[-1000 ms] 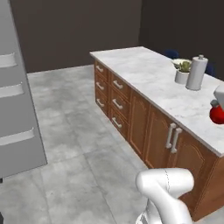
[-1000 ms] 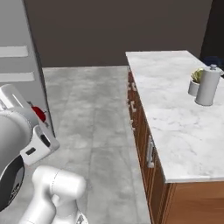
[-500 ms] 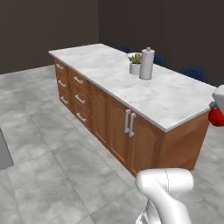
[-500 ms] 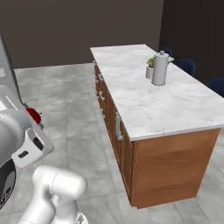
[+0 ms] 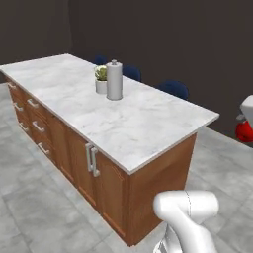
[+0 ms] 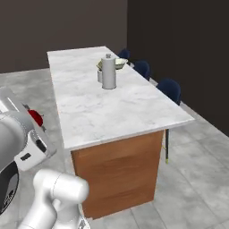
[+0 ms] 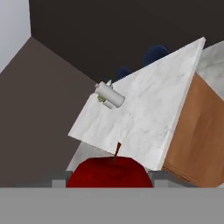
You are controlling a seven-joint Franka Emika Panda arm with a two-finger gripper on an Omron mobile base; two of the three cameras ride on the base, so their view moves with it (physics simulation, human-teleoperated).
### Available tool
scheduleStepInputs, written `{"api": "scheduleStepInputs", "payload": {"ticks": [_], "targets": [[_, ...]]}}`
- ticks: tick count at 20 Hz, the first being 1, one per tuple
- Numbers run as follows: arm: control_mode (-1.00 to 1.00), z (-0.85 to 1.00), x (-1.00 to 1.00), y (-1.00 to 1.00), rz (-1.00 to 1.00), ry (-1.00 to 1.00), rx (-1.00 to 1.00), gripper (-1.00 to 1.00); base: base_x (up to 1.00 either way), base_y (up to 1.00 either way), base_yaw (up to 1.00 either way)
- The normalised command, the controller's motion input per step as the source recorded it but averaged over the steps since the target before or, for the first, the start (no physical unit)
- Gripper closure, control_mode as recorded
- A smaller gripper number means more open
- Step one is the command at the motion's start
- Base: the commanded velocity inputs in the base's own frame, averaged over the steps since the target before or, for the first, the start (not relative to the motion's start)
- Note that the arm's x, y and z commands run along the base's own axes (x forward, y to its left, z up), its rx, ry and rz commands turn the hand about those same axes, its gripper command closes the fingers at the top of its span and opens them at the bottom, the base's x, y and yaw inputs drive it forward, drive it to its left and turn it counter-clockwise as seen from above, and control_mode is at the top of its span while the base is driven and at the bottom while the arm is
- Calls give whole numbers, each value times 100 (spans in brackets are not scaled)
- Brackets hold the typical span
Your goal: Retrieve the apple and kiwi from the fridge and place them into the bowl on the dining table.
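Note:
My gripper [image 7: 110,178] is shut on the apple [image 7: 110,172], a glossy red ball with a short stem, low in the hand view. That apple [image 5: 243,131] also shows at the right edge of the left base view and beside the hand [image 6: 36,117] in the right base view. Ahead stands the dining table [image 5: 128,126], with its marble top [image 6: 96,105] and wooden base. The pale bowl [image 6: 119,64] sits on it behind a grey canister [image 6: 108,72]. The fridge and the kiwi are out of view.
A white pot with a succulent [image 5: 101,80] stands beside the canister [image 5: 114,80]. Blue chairs [image 6: 170,89] line the table's far side. Drawers and door handles [image 5: 92,159] face the grey tiled floor [image 5: 34,207]. A dark wall lies behind.
Both base views have swung round with the base: the fridge has left the picture and the table now shows from its end. The apple stays in the gripper.

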Motion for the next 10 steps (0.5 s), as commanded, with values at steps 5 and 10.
{"api": "scheduleStepInputs", "payload": {"ticks": [5,10], "targets": [[100,0,0,0,0,0,0,100,58,-100,-21],[100,0,0,0,0,0,0,100,58,-100,-14]]}}
